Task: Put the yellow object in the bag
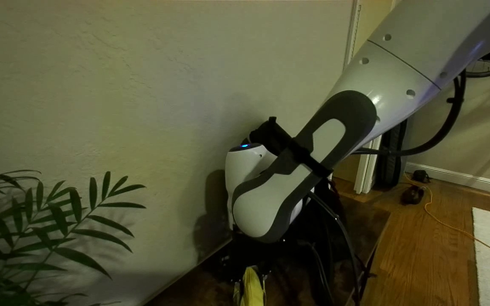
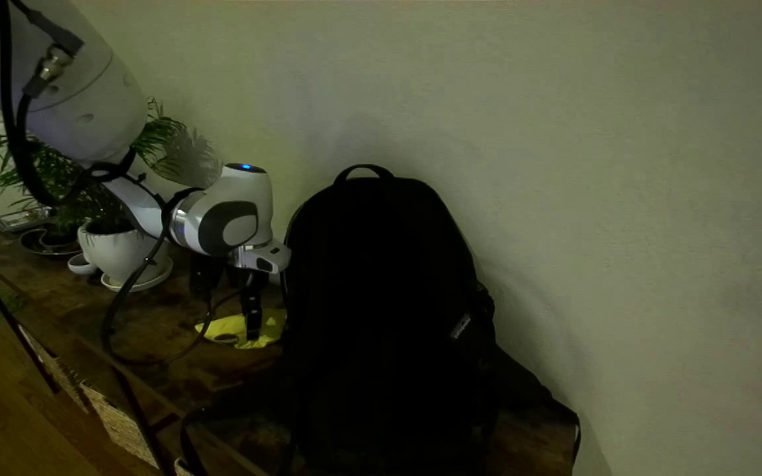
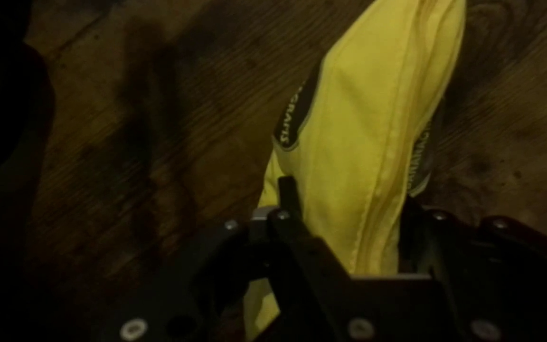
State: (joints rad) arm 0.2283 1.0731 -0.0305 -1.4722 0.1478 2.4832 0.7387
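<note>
The yellow object (image 3: 373,118) is a soft, banana-shaped pouch with dark labels and a seam along its top. It lies on the dark wooden table in both exterior views (image 1: 252,289) (image 2: 225,327). My gripper (image 3: 349,194) has a finger against each side of it and is closing on it, low at the table. In an exterior view one finger (image 2: 253,324) shows in front of it; the far finger is hidden. The bag (image 2: 387,297), a large black backpack with a top loop handle, stands upright against the wall, beside the yellow object. It is closed as far as this dark view shows.
A white pot (image 2: 123,254) with a leafy plant (image 2: 57,172) stands behind the arm on the table (image 2: 156,317). The wall (image 2: 619,198) runs along the back. A black cable (image 2: 106,324) loops from the arm. Backpack straps (image 2: 235,406) spread over the table.
</note>
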